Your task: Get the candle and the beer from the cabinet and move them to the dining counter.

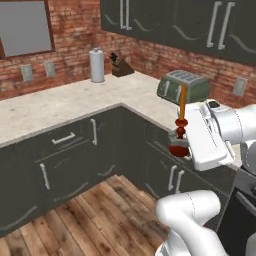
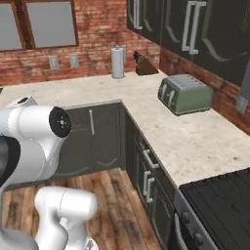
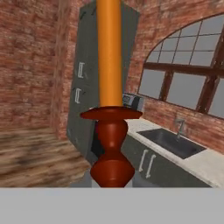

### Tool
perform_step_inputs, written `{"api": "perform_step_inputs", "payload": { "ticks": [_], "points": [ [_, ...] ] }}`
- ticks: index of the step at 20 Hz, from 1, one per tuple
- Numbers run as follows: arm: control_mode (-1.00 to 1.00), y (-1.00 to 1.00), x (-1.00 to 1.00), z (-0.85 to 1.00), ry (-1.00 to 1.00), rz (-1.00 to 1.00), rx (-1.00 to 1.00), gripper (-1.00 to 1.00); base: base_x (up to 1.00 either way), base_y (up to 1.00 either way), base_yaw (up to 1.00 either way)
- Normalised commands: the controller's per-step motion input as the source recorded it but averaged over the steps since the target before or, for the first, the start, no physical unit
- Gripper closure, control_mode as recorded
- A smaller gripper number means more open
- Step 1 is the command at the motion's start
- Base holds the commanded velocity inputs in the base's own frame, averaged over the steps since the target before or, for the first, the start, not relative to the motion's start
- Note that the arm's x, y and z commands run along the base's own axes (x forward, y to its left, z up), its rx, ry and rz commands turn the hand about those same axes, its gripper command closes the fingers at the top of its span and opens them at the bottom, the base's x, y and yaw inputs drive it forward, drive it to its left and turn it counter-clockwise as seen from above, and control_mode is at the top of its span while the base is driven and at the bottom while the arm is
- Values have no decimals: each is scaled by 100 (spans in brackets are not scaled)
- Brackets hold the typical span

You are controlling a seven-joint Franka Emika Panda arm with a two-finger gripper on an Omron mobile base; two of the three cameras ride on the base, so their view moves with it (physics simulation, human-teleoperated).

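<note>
Here the claw (image 1: 179,148) is clenched low on the candle (image 1: 182,117), gripping the turned dark red holder while the smooth orange taper rises upright above it. The white hand sits just right of the holder in the left base view, its grey fingertips visible across the narrow waist. In the hand view the candle (image 3: 109,87) stands close before the lens: a plain waxy cylinder, a flat saucer-like collar beneath it, then a narrow waist swelling to a rounded bulb (glossy, like lacquered wood).

The candle hangs in the air out in front of the corner of the bench (image 1: 60,107), whose top is pale speckled stone over dark panelled drawers with pale bar handles. Behind the taper sits a boxy sage-green toaster (image 1: 183,86) with rounded edges. Farther back along the bench stand a white paper towel roll (image 1: 97,65) and a dark wedge-shaped knife block (image 1: 121,65), near each other against the rough red brick wall (image 1: 75,30). The cabinet (image 1: 200,25) hangs above, dark with arched panels. The floor (image 1: 100,215) is warm wooden planks.
</note>
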Motion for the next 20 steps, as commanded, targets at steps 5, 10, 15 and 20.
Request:
{"api": "perform_step_inputs", "payload": {
  "ticks": [5,10,15,20],
  "points": [
    [100,0,0,0,0,0,0,100,0,0,72],
    [100,0,0,0,0,0,0,100,0,0,72],
    [100,0,0,0,0,0,0,100,0,0,73],
    [100,0,0,0,0,0,0,100,9,0,72]
  ]
}}
